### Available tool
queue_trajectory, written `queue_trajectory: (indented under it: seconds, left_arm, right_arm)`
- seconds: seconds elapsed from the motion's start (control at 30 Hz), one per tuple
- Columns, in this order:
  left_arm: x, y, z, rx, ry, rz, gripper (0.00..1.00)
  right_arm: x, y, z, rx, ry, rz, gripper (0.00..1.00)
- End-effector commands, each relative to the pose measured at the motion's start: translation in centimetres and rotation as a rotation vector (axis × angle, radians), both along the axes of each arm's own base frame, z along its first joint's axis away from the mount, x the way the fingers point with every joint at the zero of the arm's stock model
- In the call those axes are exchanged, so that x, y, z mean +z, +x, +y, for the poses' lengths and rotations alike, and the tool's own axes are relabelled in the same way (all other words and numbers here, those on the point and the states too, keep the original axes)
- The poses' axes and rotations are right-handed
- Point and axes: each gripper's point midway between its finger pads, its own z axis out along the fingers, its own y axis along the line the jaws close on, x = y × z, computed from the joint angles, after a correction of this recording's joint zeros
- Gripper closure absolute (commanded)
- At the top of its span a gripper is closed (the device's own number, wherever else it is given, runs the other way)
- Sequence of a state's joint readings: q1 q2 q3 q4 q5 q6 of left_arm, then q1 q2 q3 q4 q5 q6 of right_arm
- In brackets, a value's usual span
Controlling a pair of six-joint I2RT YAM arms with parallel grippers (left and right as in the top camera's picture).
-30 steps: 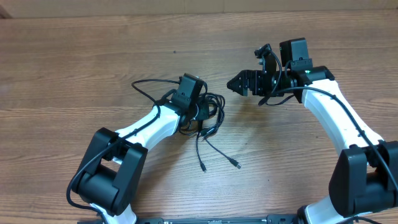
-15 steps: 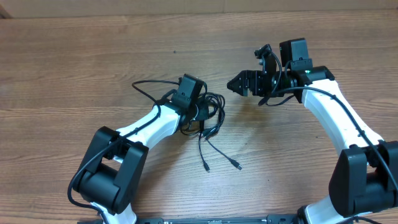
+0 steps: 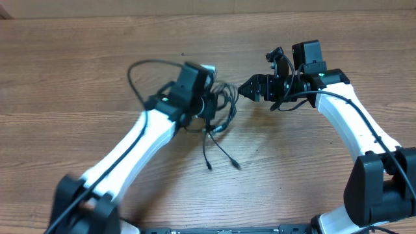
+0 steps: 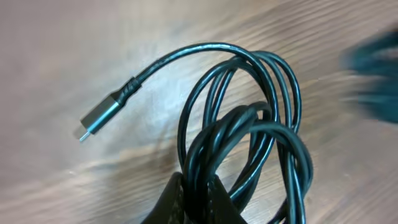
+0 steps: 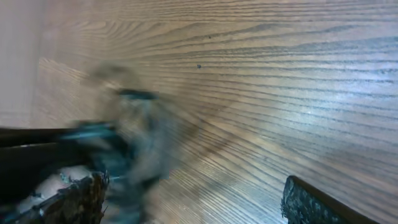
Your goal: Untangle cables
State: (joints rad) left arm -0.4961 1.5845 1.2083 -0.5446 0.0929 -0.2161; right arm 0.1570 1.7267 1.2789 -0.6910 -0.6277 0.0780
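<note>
Left claw clamps one bundle of cables; two plugs protrude.

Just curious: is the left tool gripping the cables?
Yes, the left wrist view shows the left tool clamped shut on the looped cables.

Arms: two, left arm and right arm. Grippers: two, left gripper and right gripper. Table: one. Cables: one knotted bundle; the number of cords cannot be told because the loops overlap. Loose tails: two, hanging toward 6 o'clock, ending in first plug tip and second plug tip. The left wrist view shows one plug.
</note>
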Motion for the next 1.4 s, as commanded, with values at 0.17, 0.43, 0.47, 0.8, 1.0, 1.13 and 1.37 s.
queue_trajectory:
  seconds: [0.17,0.43,0.47,0.8,1.0,1.13,1.37]
  left_arm:
    - [8.3,-4.3,2.2,-0.292,0.142,-0.235,0.96]
    - [10.4,-7.8,4.0,-0.377,0.197,-0.271,0.96]
    - [10.4,-8.1,4.2,-0.393,0.208,-0.276,0.96]
    - [10.8,-9.3,4.3,-0.51,0.255,-0.316,0.96]
    - [11.0,-10.0,3.4,-0.652,0.271,-0.375,0.96]
    - [11.2,-10.4,2.8,-0.723,0.268,-0.404,0.96]
    - [11.6,-10.0,2.6,-0.744,0.285,-0.447,0.96]
  right_arm:
    - [0.3,0.0,0.1,0.1,-0.035,-0.106,0.11]
    - [2.5,-1.4,2.3,0.292,0.102,-0.213,0.11]
    - [3.0,-1.7,2.6,0.319,0.123,-0.233,0.11]
    - [8.4,-4.1,4.1,0.512,0.246,-0.473,0.11]
    - [11.4,-5.4,4.1,0.529,0.262,-0.547,0.11]
    - [12.1,-6.0,4.0,0.527,0.264,-0.549,0.11]
    - [12.1,-7.0,4.0,0.527,0.286,-0.499,0.12]
